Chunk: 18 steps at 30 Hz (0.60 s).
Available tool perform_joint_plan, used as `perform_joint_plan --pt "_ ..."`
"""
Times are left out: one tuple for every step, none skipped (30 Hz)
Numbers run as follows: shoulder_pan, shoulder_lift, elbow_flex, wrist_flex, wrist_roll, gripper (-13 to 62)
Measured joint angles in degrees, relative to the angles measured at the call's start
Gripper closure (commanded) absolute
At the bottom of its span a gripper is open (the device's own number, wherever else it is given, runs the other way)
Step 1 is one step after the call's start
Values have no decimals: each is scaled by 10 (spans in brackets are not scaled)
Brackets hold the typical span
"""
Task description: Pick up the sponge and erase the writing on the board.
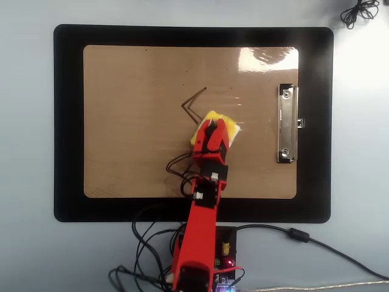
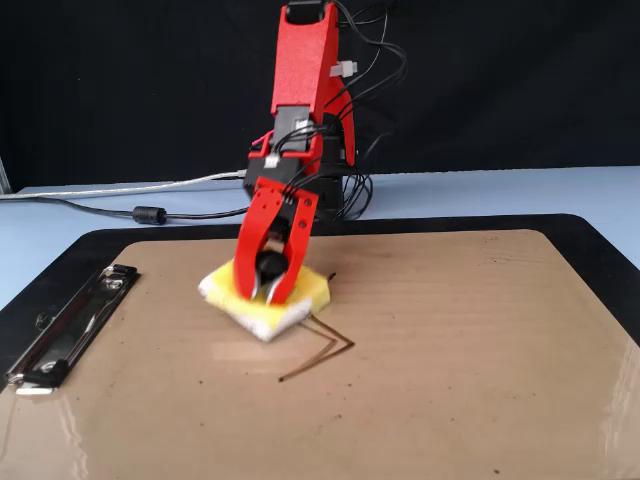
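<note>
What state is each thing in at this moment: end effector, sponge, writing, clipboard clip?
end effector: shut on the sponge's black knob
sponge: held, pressed flat on the clipboard
writing: two nested angled lines left, their lower ends at the sponge
clipboard: flat on the black mat
clip: closed, holding nothing

Black mat (image 1: 67, 121) on a pale blue tabletop (image 1: 27, 146).
A black cable with a ferrite bead (image 1: 298, 234) and a grey cable (image 2: 130, 188) trail across the tabletop; a coiled black cord (image 1: 358, 11) lies at the overhead view's top right corner.
</note>
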Motion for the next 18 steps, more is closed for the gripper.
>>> perform_joint_plan --pt "-3 98 78 35 1 574" --pt "-6 165 123 71 1 574" --pt "-18 274 156 149 4 574" --pt "-23 327 163 197 4 574" --pt "-31 347 160 245 0 574" --pt "-33 342 156 255 -1 574" --pt "-33 312 134 260 -1 574" --pt "-33 282 119 251 -4 574" --pt "-33 233 95 235 -4 574" --pt "-40 147 57 191 -7 574" --pt "-43 98 36 149 -8 574" --pt "-45 63 19 120 -8 574" --pt "-47 47 20 87 -8 574" --pt "-52 58 40 78 -8 574" --pt "-57 101 73 78 -8 574" --pt "-58 141 103 82 -8 574" --pt "-58 217 161 98 -9 574" --pt "-60 258 170 127 -11 574"
